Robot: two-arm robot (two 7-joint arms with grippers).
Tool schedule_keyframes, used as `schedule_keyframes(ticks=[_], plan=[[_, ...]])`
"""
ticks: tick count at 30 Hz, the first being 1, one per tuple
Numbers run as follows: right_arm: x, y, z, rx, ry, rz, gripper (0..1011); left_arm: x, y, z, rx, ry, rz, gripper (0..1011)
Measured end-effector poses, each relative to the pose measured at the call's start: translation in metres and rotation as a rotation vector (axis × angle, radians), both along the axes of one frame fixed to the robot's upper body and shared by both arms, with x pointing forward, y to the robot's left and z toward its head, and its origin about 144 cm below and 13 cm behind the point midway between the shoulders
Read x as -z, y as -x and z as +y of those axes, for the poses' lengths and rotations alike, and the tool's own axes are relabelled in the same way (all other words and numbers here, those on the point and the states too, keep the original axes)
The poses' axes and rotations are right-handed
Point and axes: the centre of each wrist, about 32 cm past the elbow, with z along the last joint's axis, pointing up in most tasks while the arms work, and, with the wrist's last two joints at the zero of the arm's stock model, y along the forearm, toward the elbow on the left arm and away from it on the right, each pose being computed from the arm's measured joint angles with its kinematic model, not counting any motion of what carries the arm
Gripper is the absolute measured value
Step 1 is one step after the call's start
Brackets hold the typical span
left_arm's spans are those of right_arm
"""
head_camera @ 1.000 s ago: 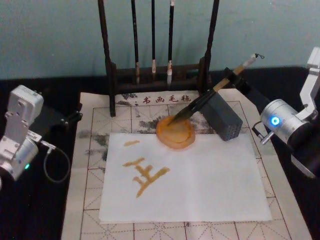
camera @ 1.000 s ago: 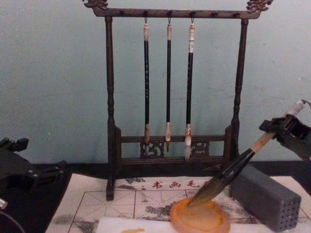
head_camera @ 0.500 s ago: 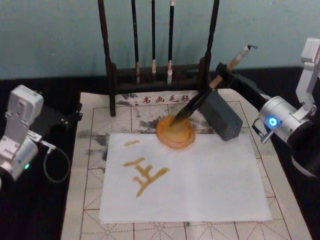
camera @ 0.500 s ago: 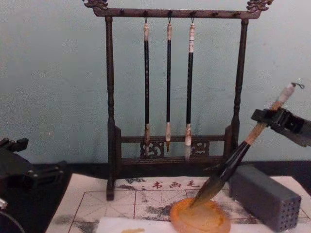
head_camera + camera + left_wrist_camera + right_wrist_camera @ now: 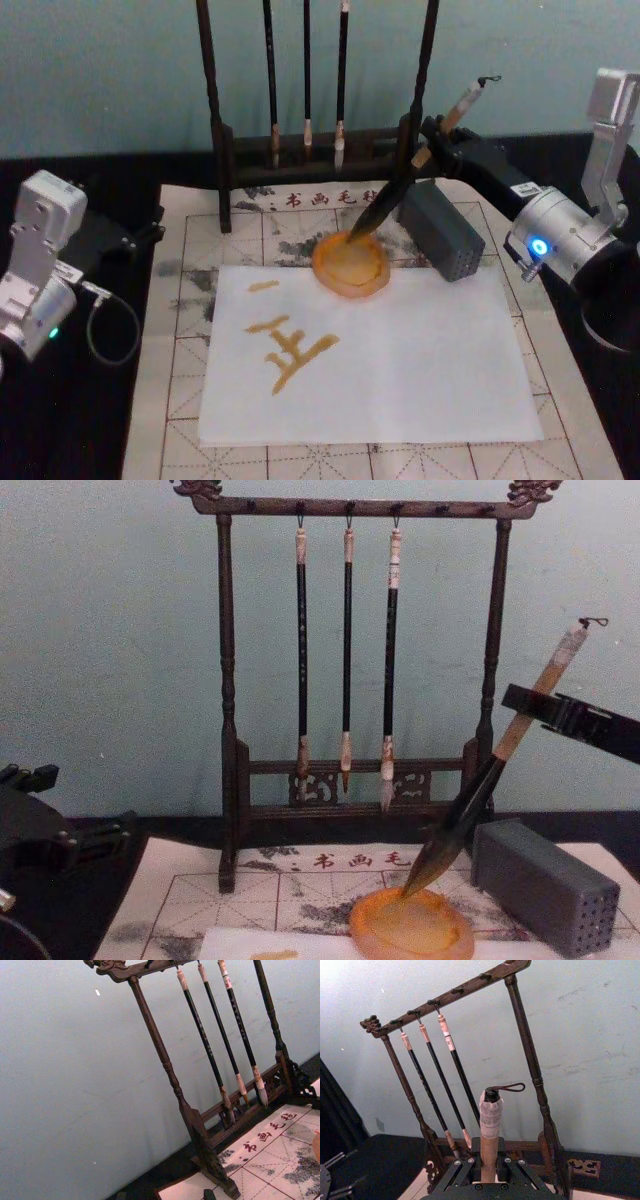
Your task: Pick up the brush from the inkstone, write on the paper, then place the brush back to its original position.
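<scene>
Brush (image 5: 392, 197) clamped on its tan handle by right claw (image 5: 432, 140), above the far right of the bench (image 5: 120, 170); slants down, tuft tip on inkstone (image 5: 350, 268), at far edge of paper (image 5: 400, 370). Left claw (image 5: 135, 238) parked by left edge.
</scene>
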Motion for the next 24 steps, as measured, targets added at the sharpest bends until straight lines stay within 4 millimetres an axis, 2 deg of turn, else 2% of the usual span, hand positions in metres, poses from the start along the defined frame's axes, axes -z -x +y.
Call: schedule_keyframes(ticks=[24], plan=[[0.009,-0.008,0.012,0.036,-0.022,0.054,179,0.000,0.000,0.000,0.000,0.000,0.000,1001]])
